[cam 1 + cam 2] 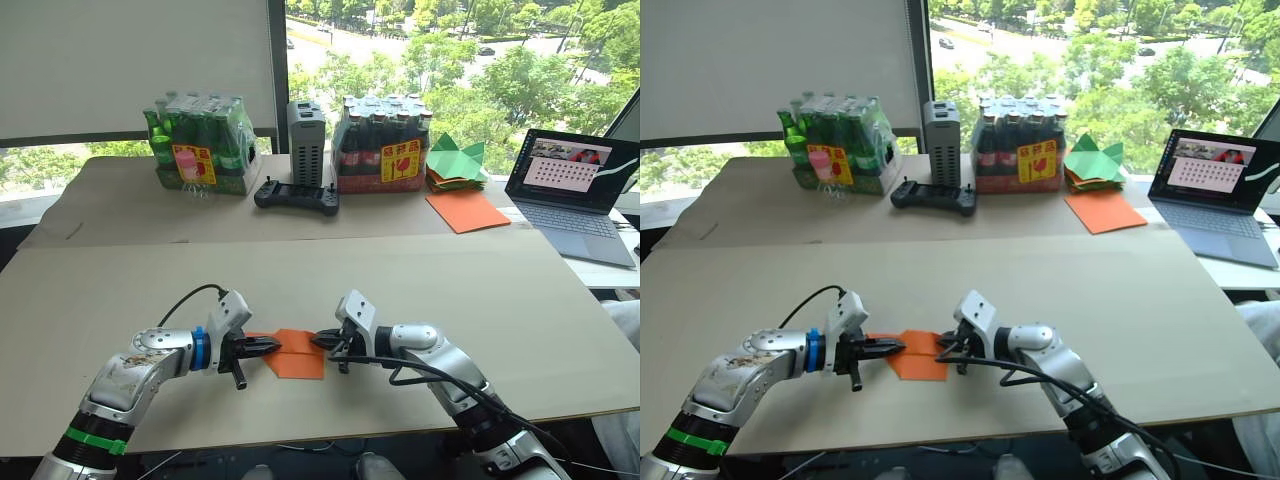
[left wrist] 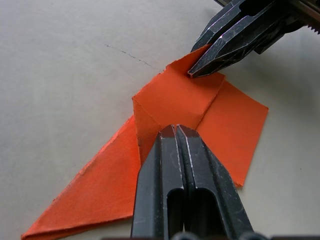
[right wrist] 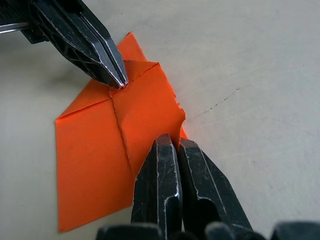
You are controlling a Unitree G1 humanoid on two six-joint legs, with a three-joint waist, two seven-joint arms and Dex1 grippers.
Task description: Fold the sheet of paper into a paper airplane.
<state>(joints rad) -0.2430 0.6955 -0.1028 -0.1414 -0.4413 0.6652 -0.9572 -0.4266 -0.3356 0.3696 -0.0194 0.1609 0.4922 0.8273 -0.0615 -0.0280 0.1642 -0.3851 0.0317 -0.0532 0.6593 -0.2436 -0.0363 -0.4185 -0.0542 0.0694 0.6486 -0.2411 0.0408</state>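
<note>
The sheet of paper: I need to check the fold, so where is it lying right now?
The sheet of paper lies on the near part of the table, between the left gripper, whose shut tips press on it, and the right gripper, whose slightly parted fingers have its edge between them.

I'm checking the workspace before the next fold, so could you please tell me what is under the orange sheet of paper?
The sheet of paper lies partly folded, flat on the beige table. The closed left tool tips press on it, and the right ones, slightly apart, have its edge between them. Whatever lies beneath its folded flaps is covered.

An office-like test room high above tree-lined streets. A wide window [image 1: 450,60] backs a cardboard-covered table [image 1: 400,280]. On it sit an open laptop [image 1: 575,190], shrink-wrapped bottle packs [image 1: 200,145] and a handheld controller [image 1: 296,195].
</note>
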